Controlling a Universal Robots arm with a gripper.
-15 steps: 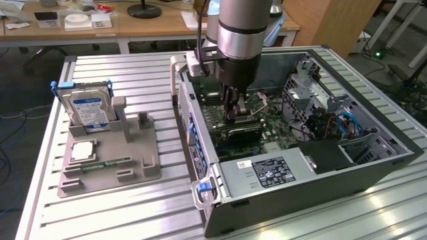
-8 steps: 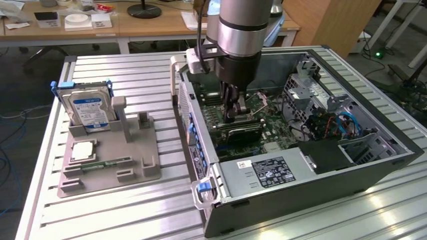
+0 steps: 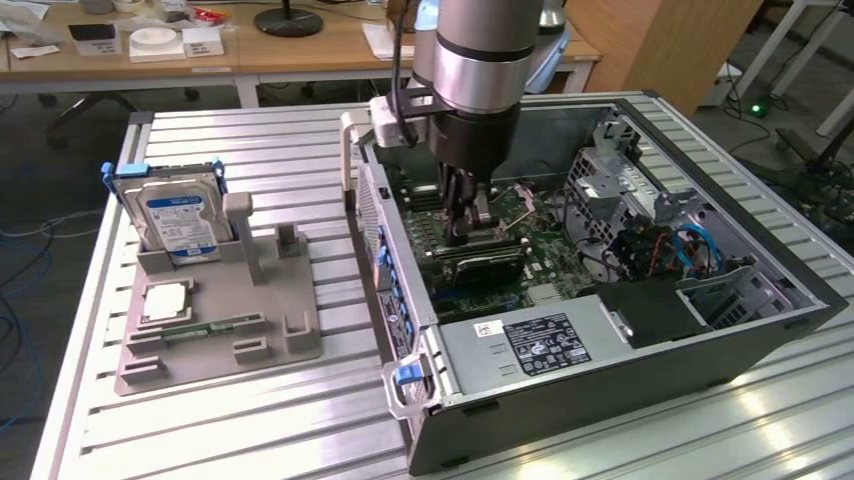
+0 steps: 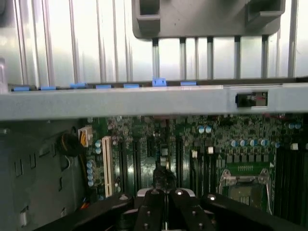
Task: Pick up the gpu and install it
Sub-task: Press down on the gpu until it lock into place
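Gpu (image 3: 478, 264) is seen as a dark card on the motherboard (image 3: 541, 248), mid-case (image 3: 694, 350). Gripper (image 3: 461, 232) is noted just above it, fingers (image 4: 153, 201) closed together; a grip on it cannot be told.

A Universal Robots arm (image 3: 470, 60) is pictured in the exterior view as a thick cylindrical wrist section, grey at the top and finished in polished silver metal lower down. Beneath the silver band a matte black cylindrical housing is fitted, from which the black hand (image 3: 461, 232) is extended on slim dark fingers. A small white box-shaped module is mounted on the wrist's side toward the exterior view's left, and a thin dark cable is run down beside it. In the wrist view, the hand (image 4: 166, 195) is seen as black linkages, with rounded silver screw heads set at the joints.
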